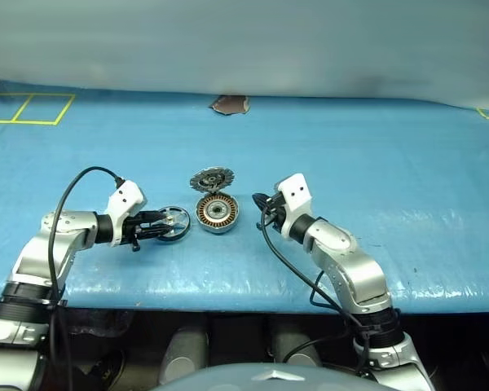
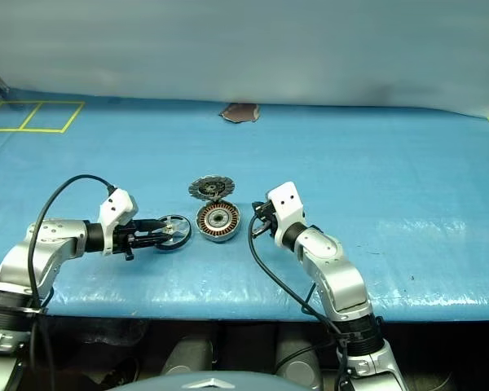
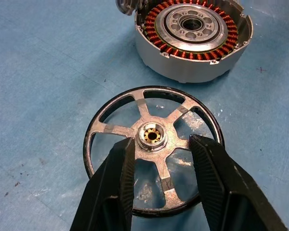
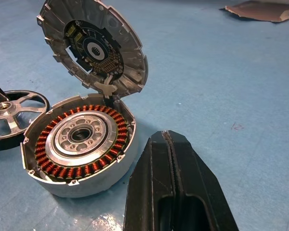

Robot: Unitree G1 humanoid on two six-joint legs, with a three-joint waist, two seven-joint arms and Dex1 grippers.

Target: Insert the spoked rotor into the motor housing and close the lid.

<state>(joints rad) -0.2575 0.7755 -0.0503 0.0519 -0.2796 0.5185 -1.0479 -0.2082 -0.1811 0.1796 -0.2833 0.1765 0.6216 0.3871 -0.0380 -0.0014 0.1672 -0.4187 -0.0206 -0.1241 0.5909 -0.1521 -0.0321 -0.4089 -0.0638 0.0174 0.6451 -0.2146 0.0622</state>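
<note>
Lying flat on the blue table cover [image 1: 407, 163], the spoked rotor [image 3: 153, 149] sits just to the left of the motor housing [image 1: 218, 213], close beside it but apart, with blue showing between the two. Rests level, hub hole facing up. Straddled by the left gripper [image 3: 159, 159]: one black finger [image 3: 116, 183] on each side of the hub, reaching in above the spokes, tips near the hub. Looks half closed around the hub, though hard to tell if it is squeezing yet or only about to. Reaching in from the rotor's far side, away from the housing, so the rotor lies right at its tips and the housing straight ahead beyond. Likely next: pinch, lift, carry a short way across and drop over the housing's middle bearing.

Housing open, copper coils showing in a ring. The lid [image 4: 94, 50] stands tipped up at the housing's back edge, joined there, so the way in from above is free.

On the housing's right side waits the right gripper [image 4: 171, 144], fingers pressed together, holding nothing, near the housing wall but not touching. Left arm clearly nearer the rotor.

A small brown scrap [image 1: 229, 104] lies far behind the housing.
</note>
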